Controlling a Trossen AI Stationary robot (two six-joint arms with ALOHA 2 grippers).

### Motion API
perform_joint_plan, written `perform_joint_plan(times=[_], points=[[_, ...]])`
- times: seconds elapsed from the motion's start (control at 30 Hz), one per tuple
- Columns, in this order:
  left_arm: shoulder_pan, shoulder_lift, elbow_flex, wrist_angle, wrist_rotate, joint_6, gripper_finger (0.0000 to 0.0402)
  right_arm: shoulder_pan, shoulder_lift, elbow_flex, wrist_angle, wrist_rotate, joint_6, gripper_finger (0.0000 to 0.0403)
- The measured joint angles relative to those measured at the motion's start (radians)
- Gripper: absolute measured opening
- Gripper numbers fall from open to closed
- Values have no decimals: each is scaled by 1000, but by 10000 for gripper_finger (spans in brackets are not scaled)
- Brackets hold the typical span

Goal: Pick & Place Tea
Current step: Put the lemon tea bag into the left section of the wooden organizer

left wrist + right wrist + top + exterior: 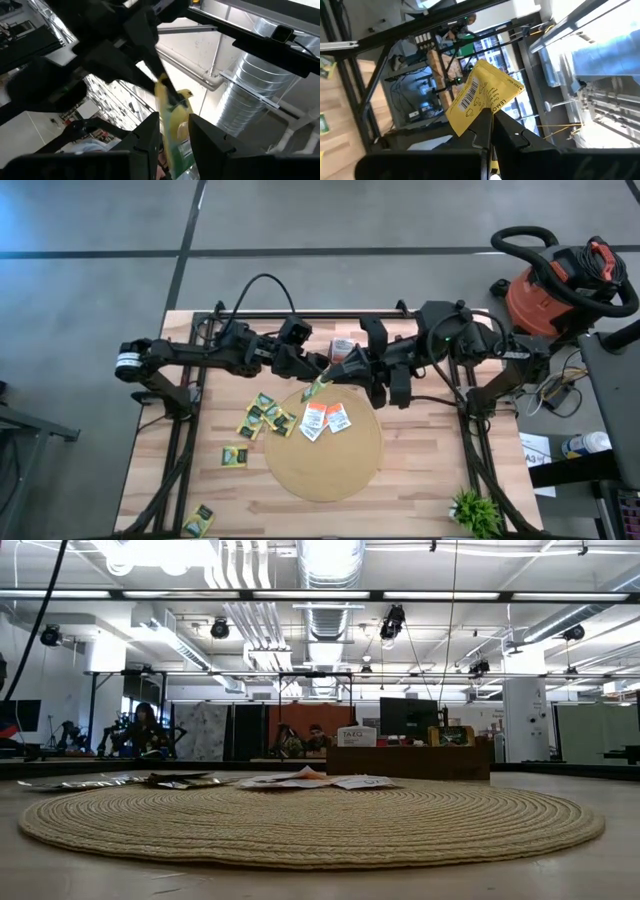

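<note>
A yellow sachet (481, 97) is held in mid-air above the far edge of the mat (345, 470), at the centre of the high view, between the two arms. The right pincer (489, 122) is clamped together on its lower edge. The left pincer (175, 125) also has the sachet between its fingers, which stand a little apart; whether they press on it, I cannot tell.

Two white-and-orange sachets (325, 419) lie on the mat, just beyond its centre. A cluster of yellow-green sachets (265, 416) lies on the bench (430, 480) just left of the mat, with one (234, 456) further down and one (200, 520) near the bottom left corner. A brown box (408, 761) stands at the far side of the bench.

Judgement: the step in hand is a transfer between arms, or a joint carry, of one sachet. The next move calls for one pincer to let go cleanly while the other keeps firm hold, then to lower the sachet to its place. Risk: thin paper may slip or tear if both pull.
</note>
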Motion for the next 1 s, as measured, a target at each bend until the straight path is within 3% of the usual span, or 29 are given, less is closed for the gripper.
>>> perform_joint_plan(times=[0.6,1.0], points=[[-27,0,3,-26,-33,119,95,-38,2,0,-61,-7,1,8],[-18,0,3,-70,-18,214,8,-37,2,0,-103,58,15,9]])
